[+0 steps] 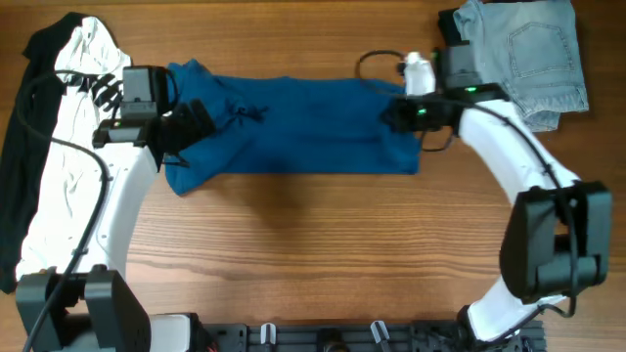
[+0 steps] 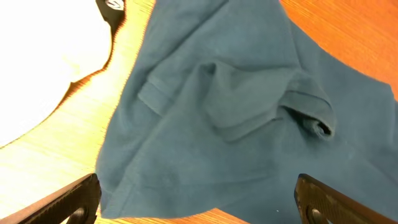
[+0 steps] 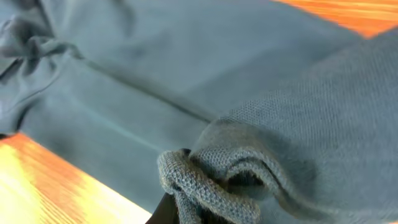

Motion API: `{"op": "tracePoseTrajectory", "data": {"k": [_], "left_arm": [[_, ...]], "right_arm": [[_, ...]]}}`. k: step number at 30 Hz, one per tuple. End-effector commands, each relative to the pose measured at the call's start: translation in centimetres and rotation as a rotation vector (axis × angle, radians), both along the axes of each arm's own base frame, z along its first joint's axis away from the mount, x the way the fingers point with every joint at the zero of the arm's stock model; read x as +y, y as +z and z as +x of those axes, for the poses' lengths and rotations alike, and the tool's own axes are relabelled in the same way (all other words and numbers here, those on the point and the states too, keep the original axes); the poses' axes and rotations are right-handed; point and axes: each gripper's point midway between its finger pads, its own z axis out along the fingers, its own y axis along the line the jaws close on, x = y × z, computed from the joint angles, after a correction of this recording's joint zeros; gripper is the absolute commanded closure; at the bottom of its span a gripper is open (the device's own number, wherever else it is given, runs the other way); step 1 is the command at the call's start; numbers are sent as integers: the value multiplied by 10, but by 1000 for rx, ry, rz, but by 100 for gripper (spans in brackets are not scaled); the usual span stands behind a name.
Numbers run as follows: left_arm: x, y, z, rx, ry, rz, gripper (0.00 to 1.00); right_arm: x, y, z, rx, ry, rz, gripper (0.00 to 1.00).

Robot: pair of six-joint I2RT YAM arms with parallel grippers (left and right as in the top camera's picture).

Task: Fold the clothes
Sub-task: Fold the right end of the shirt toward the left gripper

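**Blue shirt lies across the table, one gripper on its edge**

Blue shirt (image 1: 293,127) lies spread sideways on the wooden table (image 1: 323,244), with bare wood on its near side. Its left end is wrinkled and bunched, while its middle is quite flat.

The left gripper (image 1: 196,122) hovers over this wrinkled left end. In the left wrist view its two fingers (image 2: 68,202) stand wide apart, with cloth and bare wood below them and nothing between them.

The right gripper (image 1: 393,115) is at the right edge of the shirt. In the right wrist view a thick fold of the blue cloth is pinched at the dark finger, so this gripper is clamped on the shirt.

Left of the shirt lies a white top (image 1: 68,166) with black stripes, just beside the shirt's left end. A black garment (image 1: 20,147) lies along the outer side of this top.

Beyond the shirt's right end, at the far edge of the table, lie pale jeans (image 1: 533,54), folded in a heap.
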Motion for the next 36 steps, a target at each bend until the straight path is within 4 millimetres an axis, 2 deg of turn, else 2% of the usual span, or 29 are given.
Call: {"op": "tracePoseTrajectory", "data": {"k": [1, 4, 6, 9, 10, 11, 13, 15, 17, 18, 21, 24, 30, 35, 36], "left_arm": [[5, 8, 2, -28, -6, 24, 0], [5, 8, 3, -29, -6, 24, 0], [5, 8, 2, -28, -6, 24, 0], [5, 8, 2, -28, -6, 23, 0], [5, 8, 2, -28, -6, 23, 0], [5, 8, 2, -28, -6, 23, 0], [5, 8, 2, -28, -6, 23, 0], [5, 8, 2, -28, -6, 23, 0], [5, 8, 2, -28, -6, 23, 0], [5, 8, 2, -28, -6, 23, 0], [5, 8, 2, -28, -6, 24, 0], [5, 8, 2, -28, -6, 23, 0], [5, 7, 1, -22, -6, 23, 0], [6, 7, 1, -23, -5, 24, 0], [6, 7, 1, -23, -5, 24, 0]], "right_arm": [[34, 10, 4, -59, -1, -40, 95], [61, 7, 10, -102, 32, -20, 92], [74, 0, 16, -121, 42, -4, 71], [87, -10, 20, -132, 70, 20, 65], [92, -13, 20, -131, 83, 34, 61], [97, -11, 19, -137, 104, 57, 52], [104, -5, 22, -163, 120, 81, 48], [105, 1, 26, -177, 122, 90, 36], [100, 11, 32, -187, 101, 82, 32], [90, 16, 37, -193, 71, 54, 30], [49, 10, 45, -151, -71, -65, 30], [29, -8, 44, -103, -133, -137, 31], [31, -48, 46, -38, -144, -142, 37], [35, -50, 52, -54, -140, -123, 49], [36, -49, 53, -61, -139, -120, 54]]}}
